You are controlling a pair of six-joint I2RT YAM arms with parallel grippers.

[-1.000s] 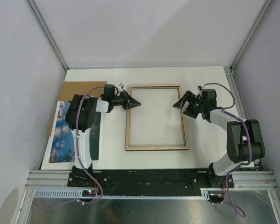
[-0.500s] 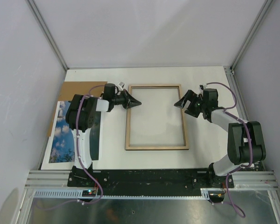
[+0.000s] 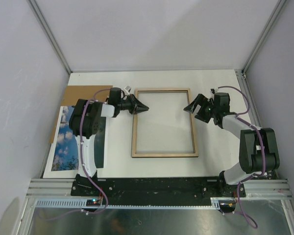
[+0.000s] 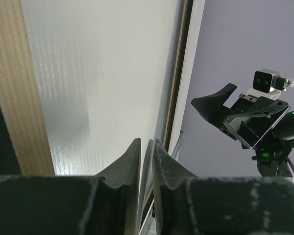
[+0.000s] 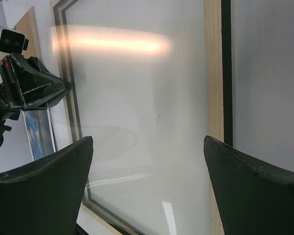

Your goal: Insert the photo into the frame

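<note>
Right gripper (image 3: 193, 111) edged toward frame's (image 3: 162, 155) right rail, fingers spread wide, empty. Left gripper (image 3: 143, 108) barely parted, empty. Frame holds only pane; photo (image 3: 66, 142) at table's (image 3: 152, 81) left edge.

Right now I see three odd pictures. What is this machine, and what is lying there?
These are two robot arms bolted to a table, each ending in a two-finger gripper. One picture looks down from above. The other two come from a camera on each wrist, so each shows that arm's own fingers at the bottom. On the table lie a frame, wood side up, a photo at the left, partly under the left arm, and brown cardboard beyond it. The left gripper, its fingers nearly together, reaches over the frame's left rail. The right gripper gapes wide over the right rail. Neither holds anything.
</note>
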